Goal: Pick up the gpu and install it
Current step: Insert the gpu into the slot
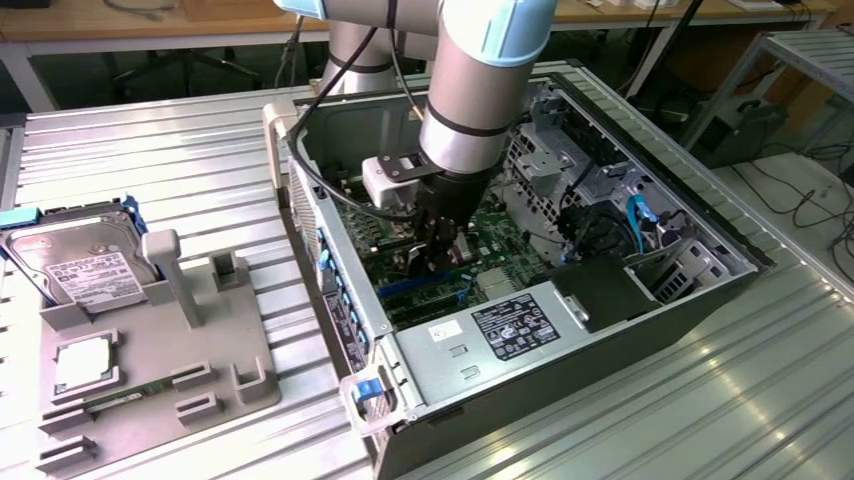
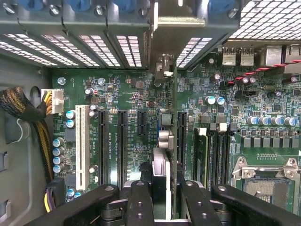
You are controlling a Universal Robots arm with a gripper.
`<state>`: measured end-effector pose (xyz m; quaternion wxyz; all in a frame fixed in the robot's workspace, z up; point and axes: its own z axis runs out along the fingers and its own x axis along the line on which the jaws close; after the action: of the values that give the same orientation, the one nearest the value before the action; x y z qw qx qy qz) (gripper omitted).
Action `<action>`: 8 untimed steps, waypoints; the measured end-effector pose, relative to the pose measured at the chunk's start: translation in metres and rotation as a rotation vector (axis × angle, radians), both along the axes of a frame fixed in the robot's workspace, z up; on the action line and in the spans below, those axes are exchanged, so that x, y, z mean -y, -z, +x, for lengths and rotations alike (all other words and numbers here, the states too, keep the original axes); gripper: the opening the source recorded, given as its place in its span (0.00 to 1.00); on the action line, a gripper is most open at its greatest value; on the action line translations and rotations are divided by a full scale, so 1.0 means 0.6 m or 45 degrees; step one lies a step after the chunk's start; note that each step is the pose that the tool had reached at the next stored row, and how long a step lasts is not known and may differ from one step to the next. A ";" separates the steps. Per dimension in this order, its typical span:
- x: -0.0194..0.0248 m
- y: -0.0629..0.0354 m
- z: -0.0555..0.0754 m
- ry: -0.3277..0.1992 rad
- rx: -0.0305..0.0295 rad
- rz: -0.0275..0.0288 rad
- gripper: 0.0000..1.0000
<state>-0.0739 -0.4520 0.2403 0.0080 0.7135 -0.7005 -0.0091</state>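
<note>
Ribbed metal tabletop (image 1: 187, 150) | tool (image 2: 160, 197) clamped on gpu (image 2: 165, 155), inside PC case (image 1: 694, 290) | card over mobo slot (image 2: 181, 136), not seen seated

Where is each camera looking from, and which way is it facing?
Exterior view: sits off the arm, above the open computer case, looking down into it and at the grey parts tray on the exterior view's left; the arm's silver and blue links reach into the case.
Wrist view: rides on the wrist, facing the motherboard; the claw grips the gpu, seen edge-on, over the expansion slots.
Shared: the claw over the green motherboard inside the case.
</note>
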 end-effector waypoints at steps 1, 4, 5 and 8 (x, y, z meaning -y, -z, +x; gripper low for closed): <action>0.0001 -0.001 0.000 0.000 -0.0002 -0.0003 0.28; 0.0000 -0.001 0.000 0.000 -0.0001 -0.0002 0.28; 0.0000 -0.001 0.000 0.000 0.0000 0.0000 0.28; 0.0001 -0.001 0.000 0.001 -0.0001 -0.0001 0.28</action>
<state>-0.0740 -0.4521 0.2408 0.0080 0.7132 -0.7008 -0.0091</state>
